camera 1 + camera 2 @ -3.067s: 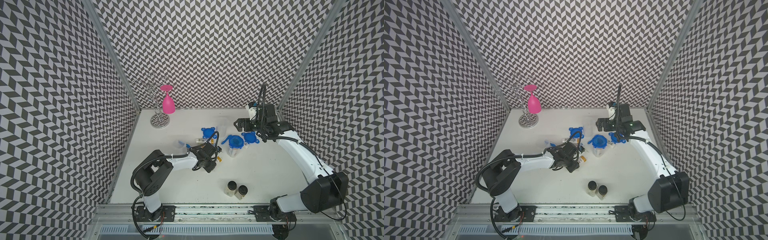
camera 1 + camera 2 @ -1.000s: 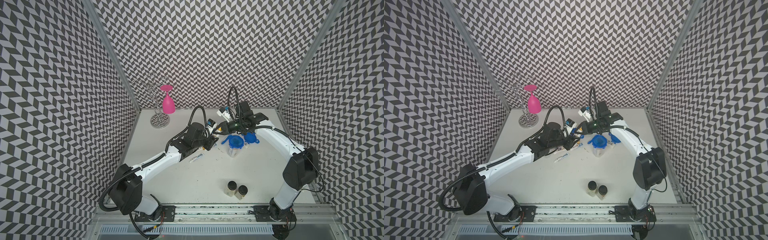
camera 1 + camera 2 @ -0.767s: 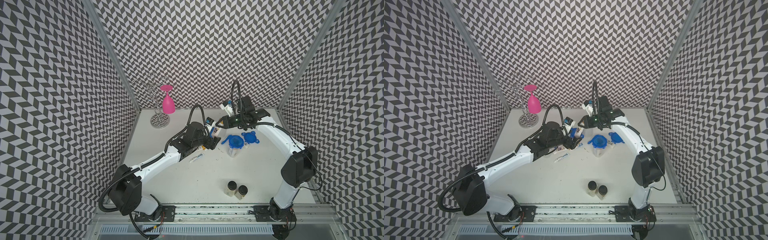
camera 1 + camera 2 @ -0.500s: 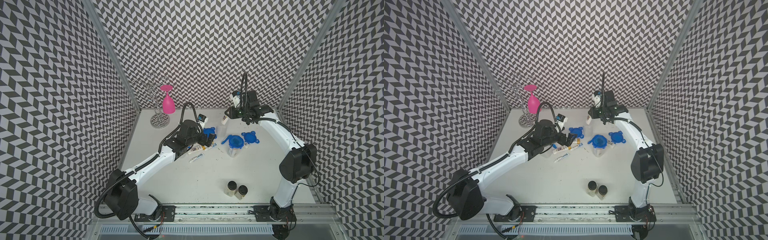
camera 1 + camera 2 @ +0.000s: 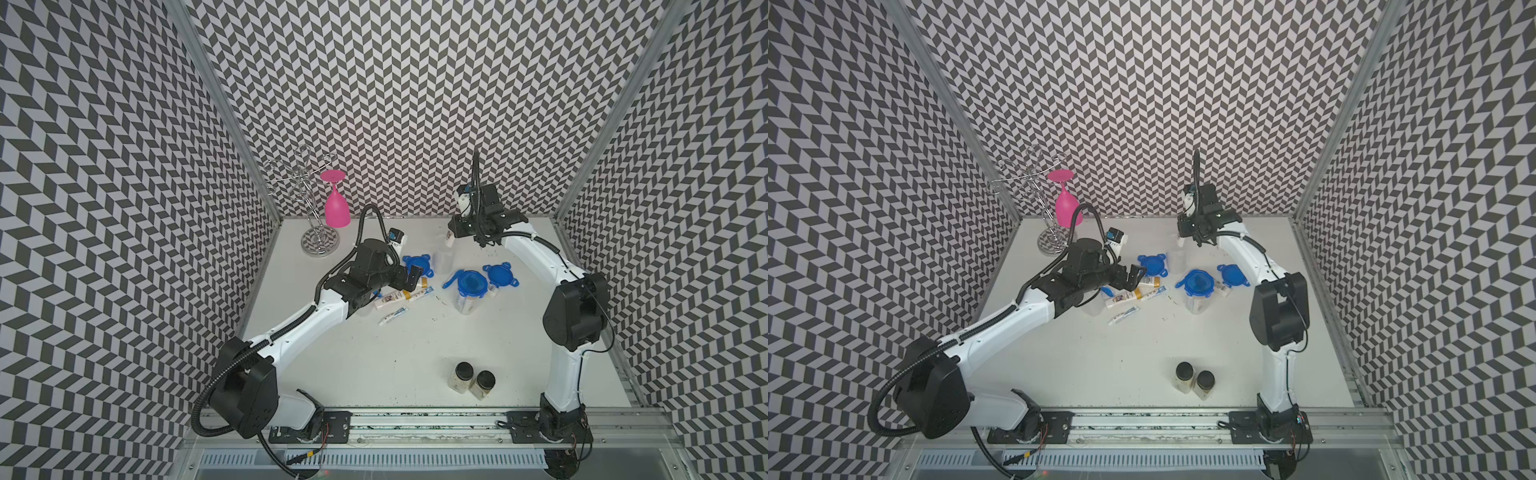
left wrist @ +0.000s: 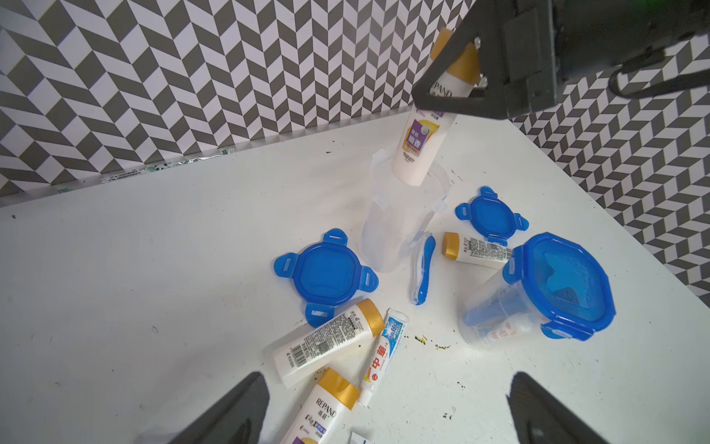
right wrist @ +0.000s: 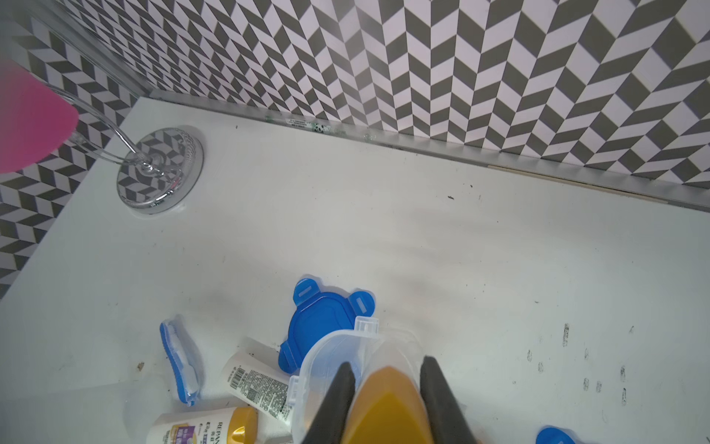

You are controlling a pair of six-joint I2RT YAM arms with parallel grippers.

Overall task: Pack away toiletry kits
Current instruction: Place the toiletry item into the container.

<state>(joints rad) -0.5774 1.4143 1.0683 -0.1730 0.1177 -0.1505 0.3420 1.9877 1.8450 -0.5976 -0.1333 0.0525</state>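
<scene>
The right gripper [image 7: 386, 365] is clamped on the gold cap of a white bottle [image 6: 417, 150]. The bottle is held cap-up and slightly tilted, with its lower end at the mouth of the open clear tub [image 6: 395, 223], which stands toward the back of the table [image 5: 374, 365]. The left gripper [image 6: 386, 374] hovers with its fingers wide apart and nothing between them, above two lying bottles [image 6: 326, 344] and a toothpaste tube [image 6: 384, 353]. Two loose blue lids [image 6: 326, 275] lie flat, one on each side of the open tub. A blue toothbrush [image 6: 422, 269] lies just beside the tub base. A third lying bottle [image 6: 476, 250] rests near the lidded tub [image 6: 557, 284]. Two black-capped jars [image 5: 471, 376] stand at the table front, well apart from the kits.
</scene>
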